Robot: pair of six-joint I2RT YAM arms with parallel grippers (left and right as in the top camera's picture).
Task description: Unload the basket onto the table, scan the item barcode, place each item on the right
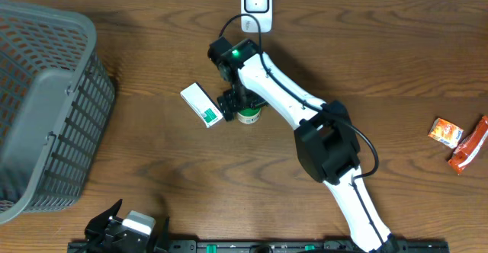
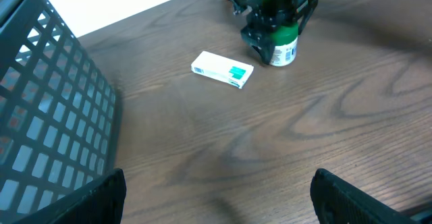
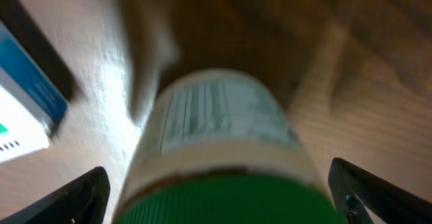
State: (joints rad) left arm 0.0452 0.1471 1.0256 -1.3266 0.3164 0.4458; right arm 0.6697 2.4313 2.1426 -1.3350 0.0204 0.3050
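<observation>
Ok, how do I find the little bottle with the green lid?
Follow the white arm across the middle of the brown table to its tip. The bottle stands upright there between the open jaws. It is round with a green lid, unlike the flat white-and-teal box beside it.

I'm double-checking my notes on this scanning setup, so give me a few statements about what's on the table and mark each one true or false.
1. The green-capped bottle stands upright on the table next to the white and green box. True.
2. The right gripper is clamped on the box. False: its jaws stand open on either side of the bottle.
3. The box lies inside the basket. False: it lies on the table, outside the basket.
4. The left gripper is open and holds nothing. True.
5. The snack packets lie well away from the bottle, towards the right edge. True.
</observation>
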